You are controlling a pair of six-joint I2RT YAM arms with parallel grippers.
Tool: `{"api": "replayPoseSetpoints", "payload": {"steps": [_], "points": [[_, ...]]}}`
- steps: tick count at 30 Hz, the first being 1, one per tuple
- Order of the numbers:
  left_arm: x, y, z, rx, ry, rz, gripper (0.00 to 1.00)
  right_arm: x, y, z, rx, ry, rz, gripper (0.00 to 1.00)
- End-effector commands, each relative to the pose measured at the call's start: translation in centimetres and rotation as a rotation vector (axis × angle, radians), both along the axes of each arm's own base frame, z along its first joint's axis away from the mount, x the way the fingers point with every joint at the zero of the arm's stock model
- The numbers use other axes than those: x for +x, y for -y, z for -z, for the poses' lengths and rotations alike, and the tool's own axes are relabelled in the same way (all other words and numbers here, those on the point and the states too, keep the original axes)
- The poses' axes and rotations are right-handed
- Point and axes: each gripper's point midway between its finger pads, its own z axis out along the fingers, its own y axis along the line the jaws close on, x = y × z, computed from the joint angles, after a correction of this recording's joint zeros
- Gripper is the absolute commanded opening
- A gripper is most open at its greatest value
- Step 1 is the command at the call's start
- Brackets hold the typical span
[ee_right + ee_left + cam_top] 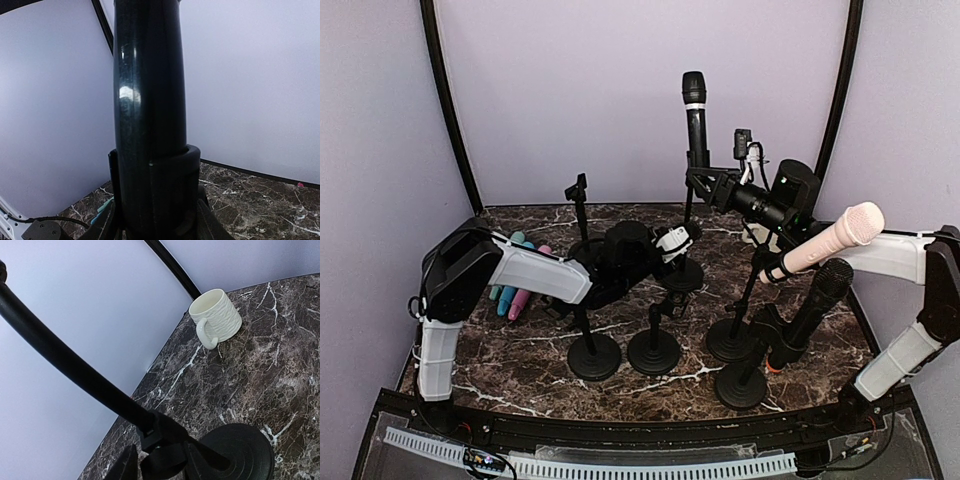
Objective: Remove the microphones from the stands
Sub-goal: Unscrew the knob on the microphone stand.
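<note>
A black microphone [695,110] stands upright in the clip of the back stand [683,275]. My right gripper [708,182] reaches in from the right and is shut on the microphone's lower end at the clip. In the right wrist view the microphone's body [150,100] fills the middle, with my right gripper [157,222] on either side of the clip [172,190]. Lower down, my left gripper [677,240] is closing on the same stand. In the left wrist view the left gripper [162,462] is closing on the joint of the pole [65,360] above the round base [242,450].
A pink microphone [830,240] and another black one [817,305] sit on stands at the right. Bare stands [595,355] [653,350] stand at the front and a clip stand [580,190] at the back. Coloured microphones [515,290] lie at the left. A white mug [216,317] stands near the far wall.
</note>
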Motion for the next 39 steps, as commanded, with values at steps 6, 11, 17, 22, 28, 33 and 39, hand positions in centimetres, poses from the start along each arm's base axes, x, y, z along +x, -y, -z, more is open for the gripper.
{"api": "replayPoseSetpoints", "payload": {"steps": [6, 11, 17, 22, 28, 33, 39], "points": [[0.7, 0.0, -1.3, -0.025, 0.028, -0.041, 0.19, -1.4, 0.5, -5.7, 0.123, 0.173, -0.003, 0.10], [0.6, 0.1, -0.9, -0.042, -0.007, -0.041, 0.12, -1.5, 0.7, -5.4, 0.121, 0.170, 0.003, 0.10], [-0.1, 0.4, 0.4, -0.090, -0.127, -0.018, 0.07, -1.8, 1.0, -4.7, 0.103, 0.166, 0.008, 0.10], [-0.8, 0.8, 0.9, -0.147, -0.252, 0.018, 0.02, -2.2, 1.3, -4.1, 0.078, 0.166, 0.016, 0.10], [-1.9, 0.9, 2.0, -0.242, -0.469, 0.086, 0.00, -2.7, 1.7, -3.5, 0.057, 0.164, 0.024, 0.10], [-3.1, 0.9, 2.6, -0.309, -0.623, 0.153, 0.00, -3.0, 1.8, -2.9, 0.045, 0.154, 0.017, 0.10], [-4.2, 0.7, 2.9, -0.394, -0.808, 0.220, 0.00, -3.1, 1.9, -2.1, 0.030, 0.145, 0.017, 0.10]]}}
